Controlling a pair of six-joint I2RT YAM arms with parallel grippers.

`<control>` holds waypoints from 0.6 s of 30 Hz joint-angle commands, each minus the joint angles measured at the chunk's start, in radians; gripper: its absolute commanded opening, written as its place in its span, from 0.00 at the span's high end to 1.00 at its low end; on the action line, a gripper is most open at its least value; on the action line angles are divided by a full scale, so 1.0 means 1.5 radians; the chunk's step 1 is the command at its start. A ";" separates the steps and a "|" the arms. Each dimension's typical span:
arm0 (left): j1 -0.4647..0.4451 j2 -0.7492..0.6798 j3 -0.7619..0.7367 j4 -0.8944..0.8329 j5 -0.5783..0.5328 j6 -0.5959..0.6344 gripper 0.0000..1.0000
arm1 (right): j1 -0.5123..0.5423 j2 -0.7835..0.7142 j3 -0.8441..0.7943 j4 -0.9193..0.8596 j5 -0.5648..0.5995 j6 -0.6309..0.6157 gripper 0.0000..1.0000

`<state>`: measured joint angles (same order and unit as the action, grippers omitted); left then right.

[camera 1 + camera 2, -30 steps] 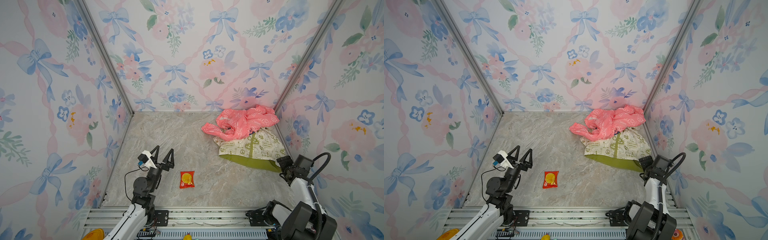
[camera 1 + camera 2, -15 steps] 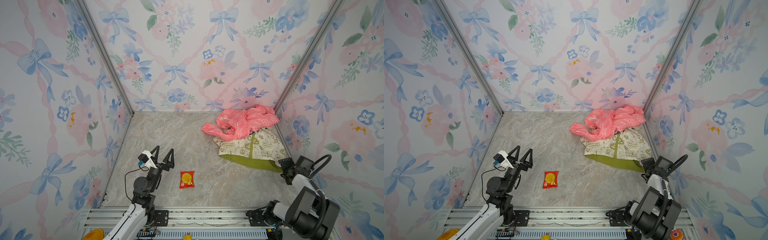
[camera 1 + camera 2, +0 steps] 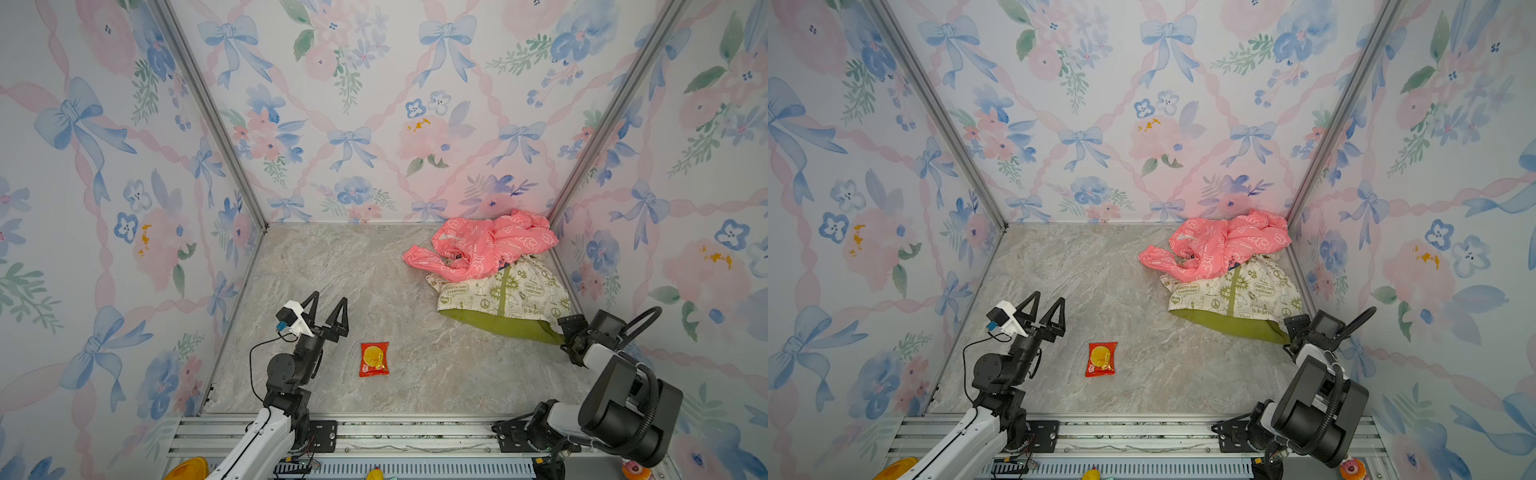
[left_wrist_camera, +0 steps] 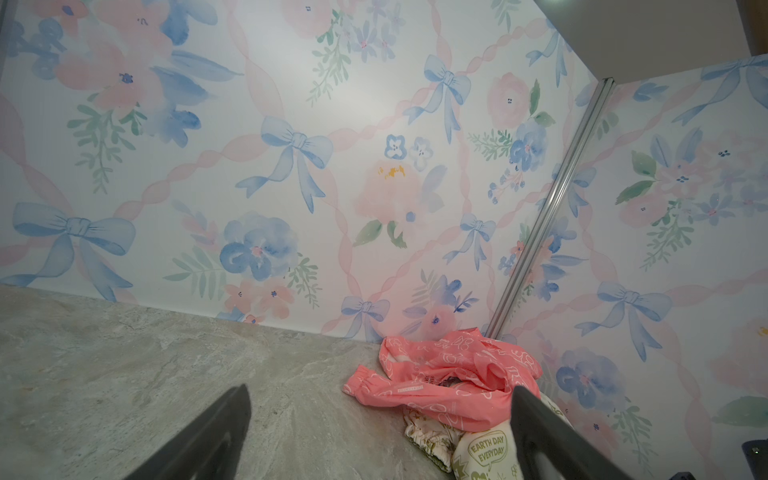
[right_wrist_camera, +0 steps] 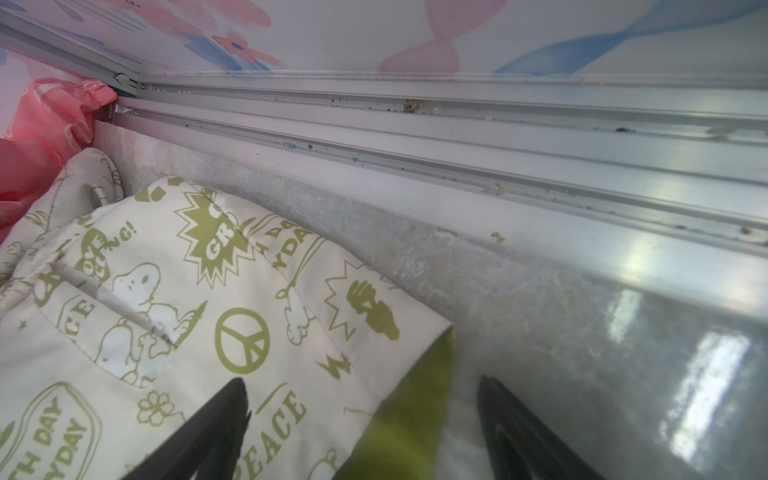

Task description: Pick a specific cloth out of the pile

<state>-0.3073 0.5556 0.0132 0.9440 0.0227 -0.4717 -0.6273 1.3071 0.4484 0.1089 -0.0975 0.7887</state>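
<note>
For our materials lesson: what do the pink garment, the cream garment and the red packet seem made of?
Pink garment: thin, faintly shiny fabric, perhaps nylon; it crumples in crisp folds.
Cream garment: matte, thin cloth, perhaps cotton; smooth surface, stitched pocket.
Red packet: probably plastic film; flat and glossy.

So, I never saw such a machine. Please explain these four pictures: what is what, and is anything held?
Two robot arms stand at the front, each ending in a two-finger gripper. Two pictures look down on the whole box from above; the other two come from cameras on the arms' wrists. On the grey surface lies a pile in the far right corner: a pink garment partly over a cream garment with green print. A small red packet lies near the front. No lavender cloth shows; it may be hidden underneath. The left gripper is open and empty, raised. The right gripper is open too, its fingers either side of the cream garment's green edge, not closed on it.
</note>
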 commanded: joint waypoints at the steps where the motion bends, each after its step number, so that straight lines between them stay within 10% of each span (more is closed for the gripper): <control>1: -0.003 0.003 -0.022 0.012 -0.008 0.017 0.02 | 0.002 0.018 -0.002 -0.012 -0.008 0.010 0.15; 18: -0.003 0.017 -0.024 0.023 -0.013 0.021 0.02 | 0.023 0.037 -0.002 0.005 0.002 0.009 0.56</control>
<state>-0.3073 0.5747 0.0128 0.9478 0.0147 -0.4644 -0.6033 1.3472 0.4484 0.1207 -0.0971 0.7982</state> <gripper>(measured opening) 0.979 0.459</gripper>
